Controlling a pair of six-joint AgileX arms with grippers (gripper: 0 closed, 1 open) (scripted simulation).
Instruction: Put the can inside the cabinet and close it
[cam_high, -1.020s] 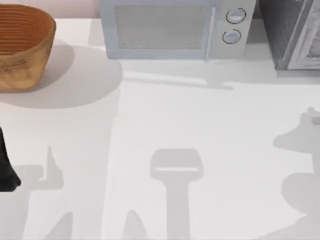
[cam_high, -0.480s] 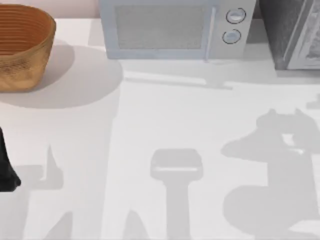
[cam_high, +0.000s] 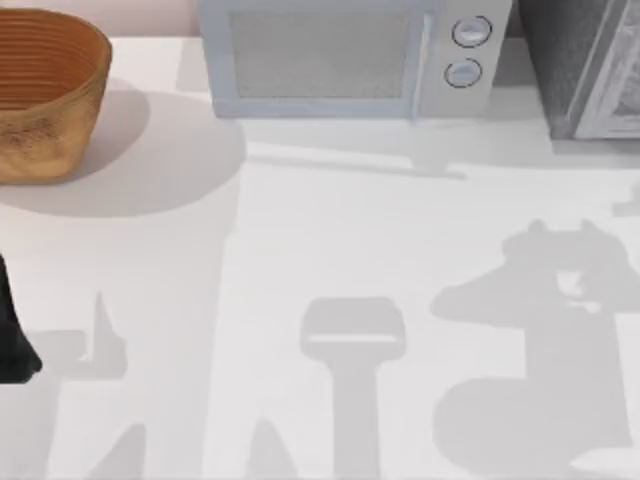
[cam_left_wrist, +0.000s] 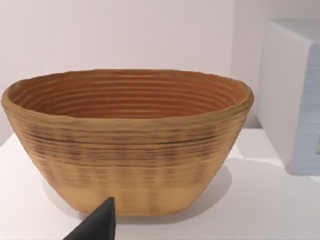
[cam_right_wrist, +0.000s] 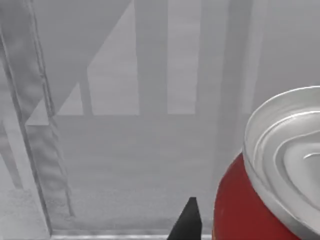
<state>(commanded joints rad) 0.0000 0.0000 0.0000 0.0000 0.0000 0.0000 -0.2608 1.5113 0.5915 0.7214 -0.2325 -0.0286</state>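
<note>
Red can (cam_right_wrist: 245, 210) with silver top is in front of the grey cabinet (cam_right_wrist: 125, 140).

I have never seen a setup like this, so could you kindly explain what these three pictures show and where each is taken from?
This is a simulated two-armed AgileX robot at a white table. The top view looks down on a woven basket, a white microwave and the grey cabinet at the far right. The left arm sits parked at the table's left edge; its wrist camera faces the basket. The right wrist camera shows a red can with a silver top, close before a grey panelled surface, beside a dark fingertip. Whether the can is gripped is unclear.
</note>
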